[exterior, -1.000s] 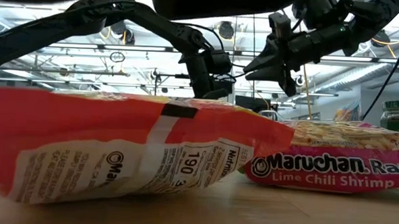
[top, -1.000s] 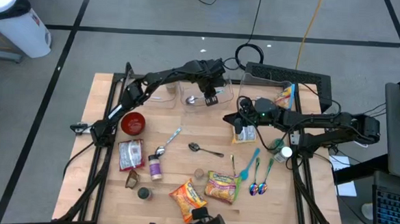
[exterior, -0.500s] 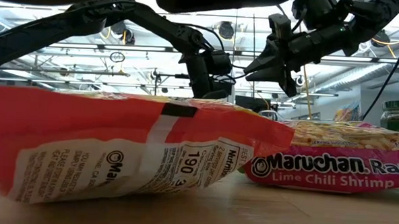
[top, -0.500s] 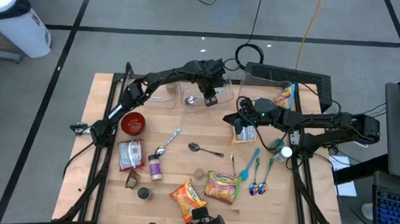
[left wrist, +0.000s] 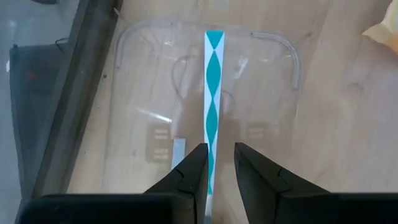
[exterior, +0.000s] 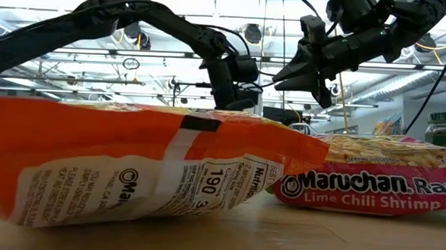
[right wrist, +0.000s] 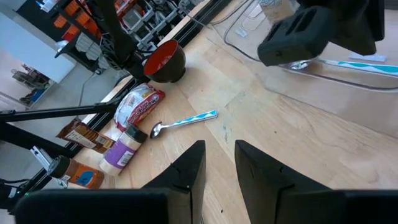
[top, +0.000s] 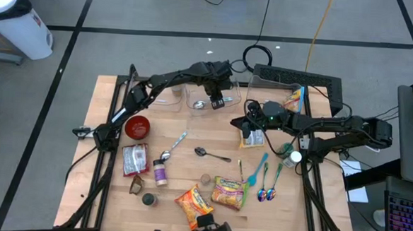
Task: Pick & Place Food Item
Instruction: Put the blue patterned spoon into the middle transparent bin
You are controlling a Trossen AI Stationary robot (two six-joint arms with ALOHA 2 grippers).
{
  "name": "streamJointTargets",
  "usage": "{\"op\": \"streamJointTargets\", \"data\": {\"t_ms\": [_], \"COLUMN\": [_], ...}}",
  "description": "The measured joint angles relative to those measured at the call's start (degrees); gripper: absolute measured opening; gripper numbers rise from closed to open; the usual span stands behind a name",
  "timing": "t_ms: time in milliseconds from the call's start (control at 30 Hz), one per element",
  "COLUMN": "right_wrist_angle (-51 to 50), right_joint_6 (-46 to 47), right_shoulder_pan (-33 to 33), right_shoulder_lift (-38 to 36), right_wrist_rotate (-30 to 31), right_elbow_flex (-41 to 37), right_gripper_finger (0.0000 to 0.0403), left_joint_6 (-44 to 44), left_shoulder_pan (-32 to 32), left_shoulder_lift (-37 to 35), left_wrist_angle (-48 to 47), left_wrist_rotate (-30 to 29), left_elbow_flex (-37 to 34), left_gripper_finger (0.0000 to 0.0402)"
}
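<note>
My left gripper (top: 214,100) stands over a clear container (top: 202,95) at the table's far middle, fingers pointing down and nearly together around a teal-and-white spoon (left wrist: 212,93). The spoon's bowl (top: 198,104) shows in the container beside the gripper. My right gripper (top: 239,122) hovers empty right of centre, fingers nearly together. Food packs lie about: an orange ramen pack (top: 192,202), a pink ramen pack (top: 229,191), a red-and-white packet (top: 134,158), and a yellow packet (top: 254,138) under the right arm. My left gripper has the spoon's handle (left wrist: 210,163) between its two fingers, toward the bowl end, coming from above with the fingers on either side of the handle. The fingers hide the exact place of contact. The spoon lies along the bottom of the clear container.
A red bowl (top: 137,126), a spice jar (top: 160,173), loose spoons (top: 172,146) (top: 211,154) (top: 257,170) (top: 275,177) and a green-lidded jar (top: 290,157) lie around. A snack bag (top: 293,99) sits at the far right. Bare wood shows between the red bowl and the container.
</note>
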Motion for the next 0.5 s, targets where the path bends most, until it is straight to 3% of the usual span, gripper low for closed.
{"op": "streamJointTargets", "data": {"t_ms": [333,500], "right_wrist_angle": [0.0,0.0], "right_joint_6": [-0.2,-0.2], "right_shoulder_pan": [0.0,0.0], "right_shoulder_lift": [0.0,0.0], "right_wrist_rotate": [-0.2,-0.4], "right_elbow_flex": [0.0,0.0], "right_gripper_finger": [0.0077,0.0077], "left_joint_6": [-0.3,-5.5], "left_shoulder_pan": [-0.5,-0.5], "left_shoulder_lift": [-8.2,-14.2], "left_wrist_angle": [-0.7,3.1], "left_wrist_rotate": [0.0,1.0], "left_elbow_flex": [0.0,0.0], "left_gripper_finger": [0.0088,0.0088]}}
